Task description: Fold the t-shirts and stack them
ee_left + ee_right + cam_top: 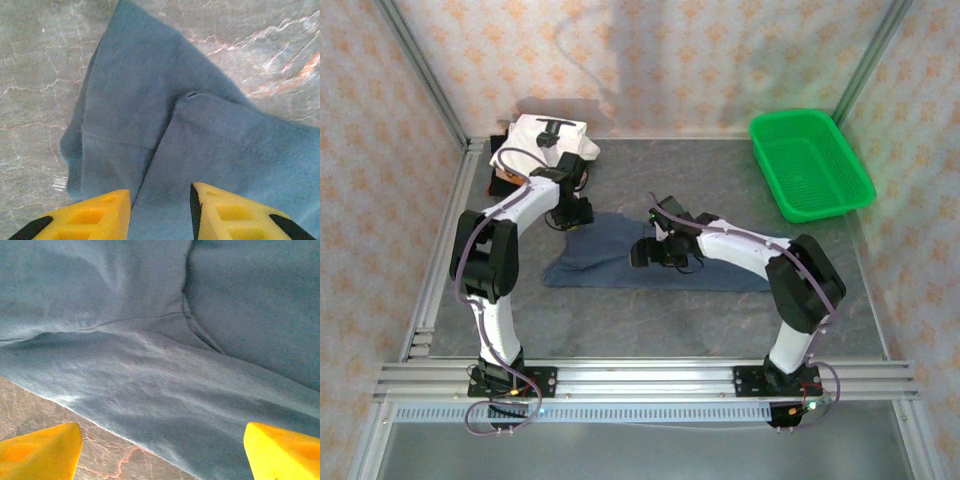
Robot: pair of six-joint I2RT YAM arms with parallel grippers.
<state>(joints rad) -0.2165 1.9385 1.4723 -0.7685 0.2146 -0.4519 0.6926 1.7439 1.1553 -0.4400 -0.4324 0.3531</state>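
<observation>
Shirt (610,262) lies flat mid-counter (650,325), with open room in front.
Both arms bend down over its far edge; left jaws parted, right jaws wide open.

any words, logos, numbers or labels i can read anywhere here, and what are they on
No text can be read in these pictures.
Black print on the white t-shirt at the back left: too small to read, and it may not be lettering.
Navy-blue t-shirt: plain, no print or tag seen.
Green basket: no marking seen.
</observation>
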